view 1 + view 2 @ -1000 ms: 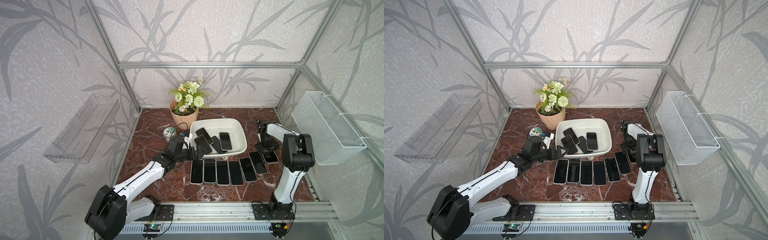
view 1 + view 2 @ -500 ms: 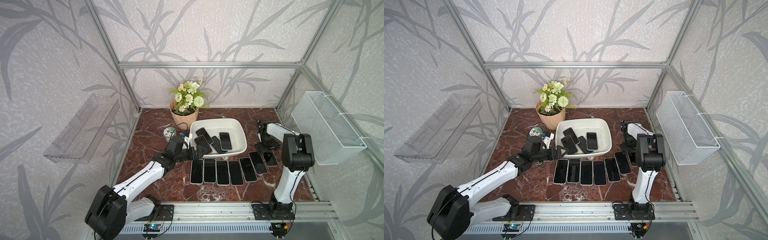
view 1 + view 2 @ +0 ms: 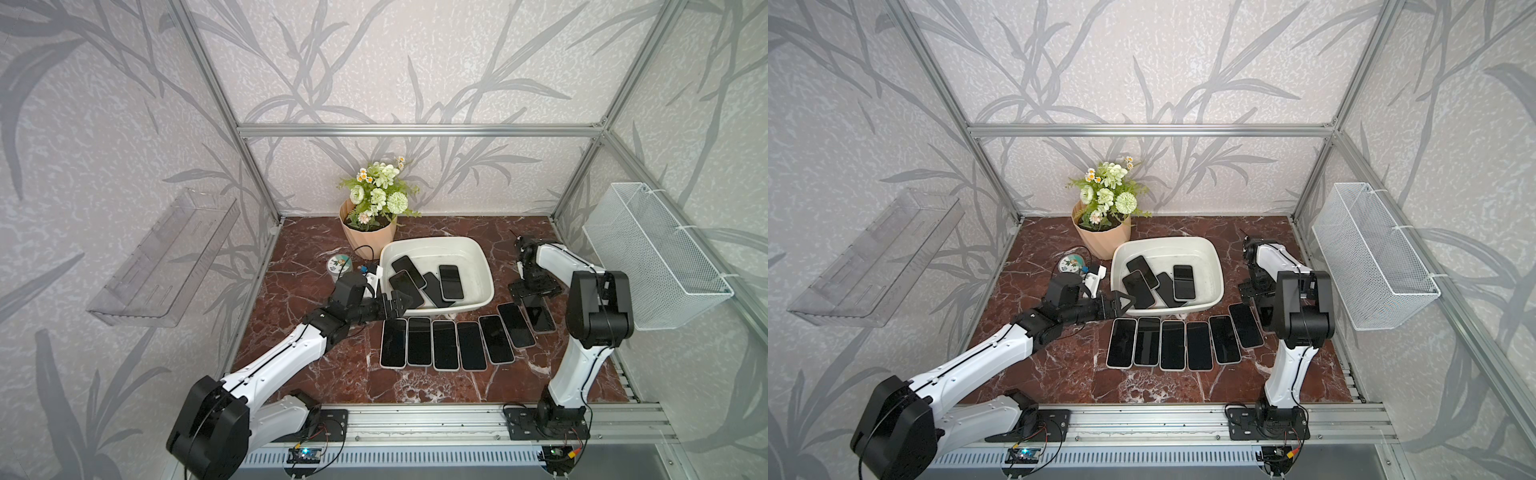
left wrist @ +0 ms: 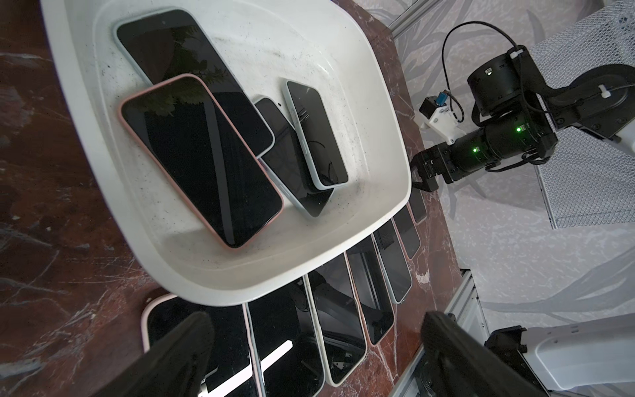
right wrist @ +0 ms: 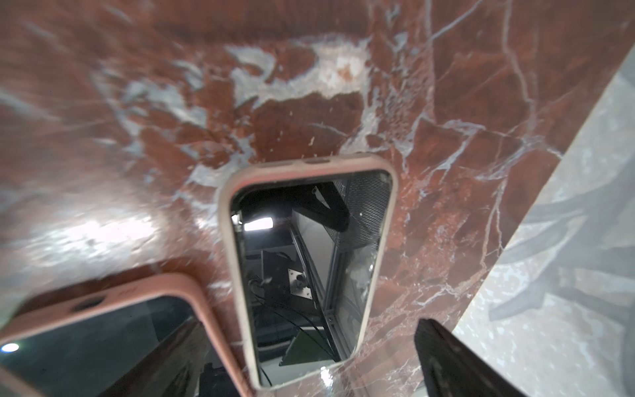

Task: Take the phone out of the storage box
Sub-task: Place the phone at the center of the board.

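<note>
Step in hand: between picks, I'd say. Neither arm carries a phone, and the left one looks lined up for the next reach.
Storage box: sits mid-table on the red marble top, with four phones lying in an overlapping heap inside.
Pink-cased phone: top of the heap, nearest the left arm, resting partly across a pale-cased phone.
Row of phones: seven lie face up on the marble in front of the box.
Left gripper: jaws spread wide and empty, hovering just outside the box's near corner, above the row's end.
Right gripper: jaws wide and holding nothing, poised over the end phone, which lies flat on the marble.
Next move: likely the left arm clears the rim, comes down over the pink-cased phone and closes across its long edges.
Needs care: the heap is stacked, so a lift could drag the phone beneath.
</note>
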### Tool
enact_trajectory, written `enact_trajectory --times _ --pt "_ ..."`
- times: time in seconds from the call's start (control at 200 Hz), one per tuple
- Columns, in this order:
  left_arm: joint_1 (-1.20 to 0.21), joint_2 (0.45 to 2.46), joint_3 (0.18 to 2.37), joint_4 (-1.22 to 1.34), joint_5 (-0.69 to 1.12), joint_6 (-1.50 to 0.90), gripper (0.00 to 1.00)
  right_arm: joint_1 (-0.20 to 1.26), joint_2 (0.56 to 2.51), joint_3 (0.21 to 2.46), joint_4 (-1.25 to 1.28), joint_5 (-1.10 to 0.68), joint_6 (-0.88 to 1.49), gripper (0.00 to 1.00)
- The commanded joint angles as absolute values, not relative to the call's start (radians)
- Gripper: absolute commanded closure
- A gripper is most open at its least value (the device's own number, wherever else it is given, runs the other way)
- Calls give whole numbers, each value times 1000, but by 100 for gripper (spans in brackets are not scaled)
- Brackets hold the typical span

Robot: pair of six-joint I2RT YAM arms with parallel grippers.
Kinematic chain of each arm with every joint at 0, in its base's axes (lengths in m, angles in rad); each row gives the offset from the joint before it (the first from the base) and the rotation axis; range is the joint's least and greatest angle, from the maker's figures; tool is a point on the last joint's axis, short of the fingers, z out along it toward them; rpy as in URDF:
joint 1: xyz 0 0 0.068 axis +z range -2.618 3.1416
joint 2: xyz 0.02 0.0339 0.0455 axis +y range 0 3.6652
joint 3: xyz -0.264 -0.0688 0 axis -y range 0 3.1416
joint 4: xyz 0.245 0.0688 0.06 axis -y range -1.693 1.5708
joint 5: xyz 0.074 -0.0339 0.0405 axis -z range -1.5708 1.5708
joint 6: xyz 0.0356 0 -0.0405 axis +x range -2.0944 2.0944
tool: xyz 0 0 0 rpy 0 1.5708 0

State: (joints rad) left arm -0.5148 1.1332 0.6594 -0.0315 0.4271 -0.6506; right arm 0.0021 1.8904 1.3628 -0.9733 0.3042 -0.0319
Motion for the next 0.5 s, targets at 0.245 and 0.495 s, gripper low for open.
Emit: enact_trajectory --times 0.245,0.495 --pt "-512 1116 647 6 409 -731 0 30 1600 1351 -942 165 26 1" --pt "-575 1167 671 44 350 -773 0 82 1445 1339 -915 125 50 1"
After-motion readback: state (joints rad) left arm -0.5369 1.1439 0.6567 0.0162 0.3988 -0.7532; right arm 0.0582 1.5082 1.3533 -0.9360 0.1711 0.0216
